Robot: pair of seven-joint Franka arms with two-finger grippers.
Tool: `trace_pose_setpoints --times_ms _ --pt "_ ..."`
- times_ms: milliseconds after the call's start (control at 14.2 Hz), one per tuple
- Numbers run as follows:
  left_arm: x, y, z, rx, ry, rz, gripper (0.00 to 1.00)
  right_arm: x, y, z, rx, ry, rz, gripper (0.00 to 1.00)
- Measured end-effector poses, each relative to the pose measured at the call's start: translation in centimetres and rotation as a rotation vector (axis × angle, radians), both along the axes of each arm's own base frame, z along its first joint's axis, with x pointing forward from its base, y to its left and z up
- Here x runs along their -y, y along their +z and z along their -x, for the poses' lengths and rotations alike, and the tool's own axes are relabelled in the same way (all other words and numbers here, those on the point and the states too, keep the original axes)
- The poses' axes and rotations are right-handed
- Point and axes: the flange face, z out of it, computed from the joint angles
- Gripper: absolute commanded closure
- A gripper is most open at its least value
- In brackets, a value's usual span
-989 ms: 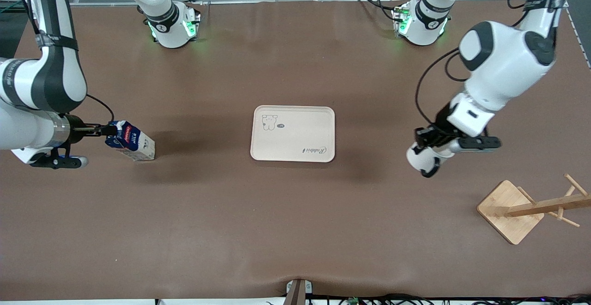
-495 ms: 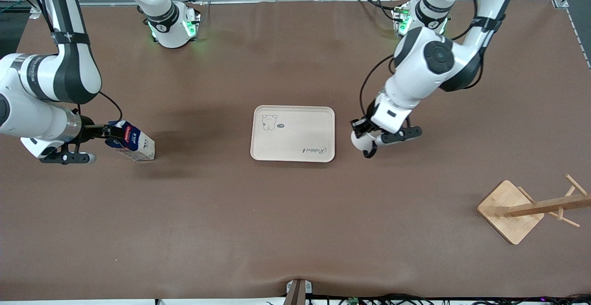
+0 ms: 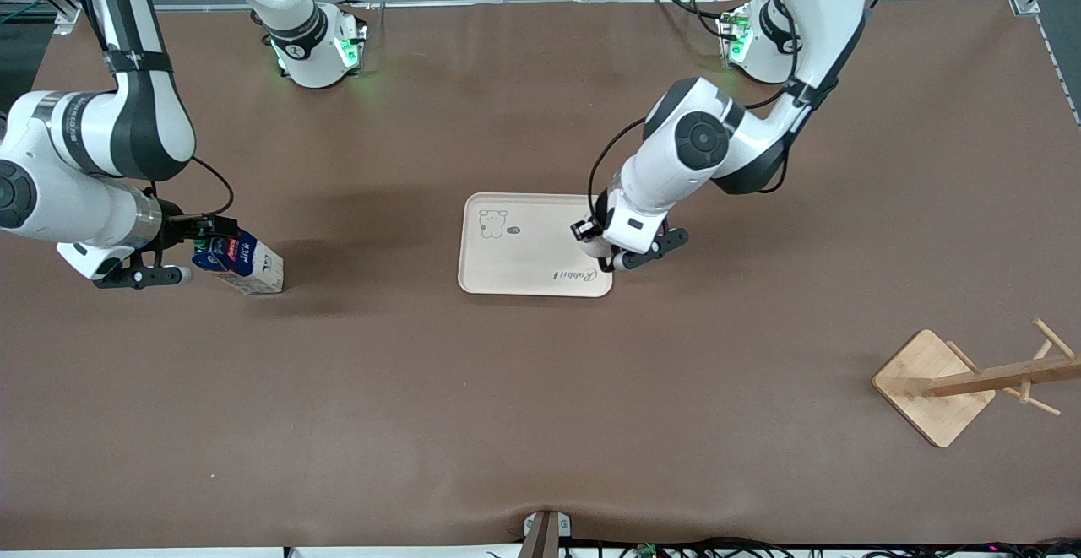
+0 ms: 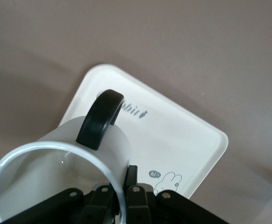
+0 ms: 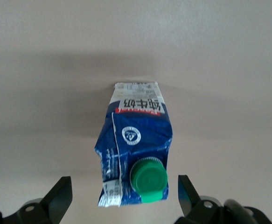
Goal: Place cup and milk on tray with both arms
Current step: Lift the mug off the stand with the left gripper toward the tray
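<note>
The left gripper (image 3: 601, 252) is hanging over the tray's (image 3: 524, 275) edge at the left arm's end while the right gripper (image 3: 196, 246) is sitting at the milk (image 3: 241, 261) toward the right arm's end of the table, near the wooden rack (image 3: 937, 385)-free side. In the left wrist view the fingers are pinching the smooth white cup's (image 4: 56, 172) rim, black loop handle up, above the flat cream tray (image 4: 182, 140), so lowering seems next. In the right wrist view the fingers (image 5: 56, 198) are standing spread around the creased blue carton (image 5: 136, 154) with its green cap (image 5: 148, 179), awaiting closure.
</note>
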Motion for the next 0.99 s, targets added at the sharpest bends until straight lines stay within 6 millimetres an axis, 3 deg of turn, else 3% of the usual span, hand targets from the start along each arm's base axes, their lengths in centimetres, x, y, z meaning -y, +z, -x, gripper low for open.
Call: trace_pose_setpoints --times_ms 495,565,636,707,989 --pt "3.1 -4.4 2.8 -0.076 0.043 -0.072 1.00 0.9 -1.7 0.2 0.060 0.046 -0.007 0.00" --pt "3.4 -4.9 3.0 -0.091 0.046 -0.082 1.00 1.5 -2.2 0.4 0.071 0.048 -0.007 0.25" --pt "3.7 -5.3 3.2 -0.105 0.050 -0.093 1.00 2.0 -2.8 0.7 0.080 0.046 -0.007 0.72" --pt "3.9 -5.4 3.2 -0.116 0.051 -0.105 1.00 2.3 -3.3 1.0 0.077 0.044 -0.008 1.00" --pt "4.4 -5.3 3.4 -0.132 0.050 -0.141 1.00 1.4 -3.4 2.3 0.000 0.036 -0.044 1.00"
